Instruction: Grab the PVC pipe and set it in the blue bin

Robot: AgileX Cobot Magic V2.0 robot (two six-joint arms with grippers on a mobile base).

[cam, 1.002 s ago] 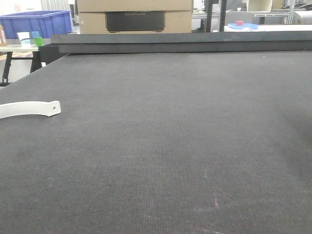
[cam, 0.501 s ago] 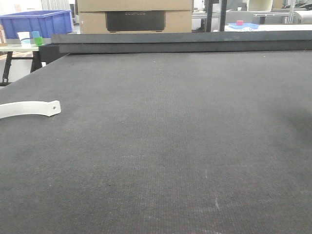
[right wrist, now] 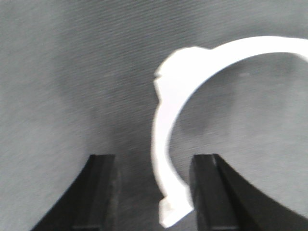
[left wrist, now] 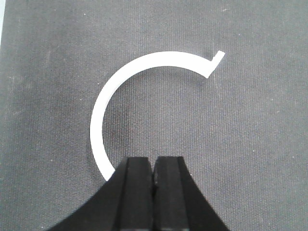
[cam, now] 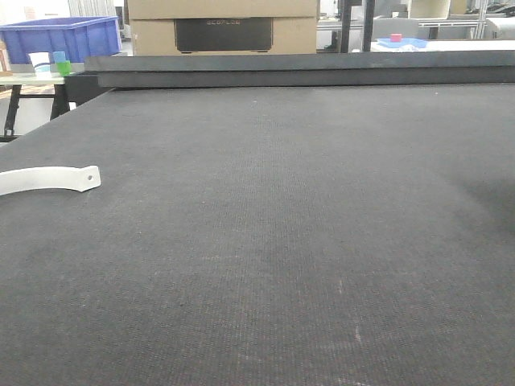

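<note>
Left gripper (left wrist: pixel 154 163) closed, jaws pressed together on nothing, over dark mat (left wrist: pixel 250 159); white C-shaped PVC arc (left wrist: pixel 96 127) lies flat on mat, one end passing behind its fingers. Right gripper (right wrist: pixel 155 161) over mat, jaws spread apart, blurred white curved piece (right wrist: pixel 163 120) between them, nearer right one. Blue bin (cam: pixel 60 36) well beyond mat's far left corner.

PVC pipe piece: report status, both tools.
Left tool shut, empty, above white PVC piece on mat. Right tool open, straddling a white curved piece, blurred. Blue bin far back left. Nothing blocking.
</note>
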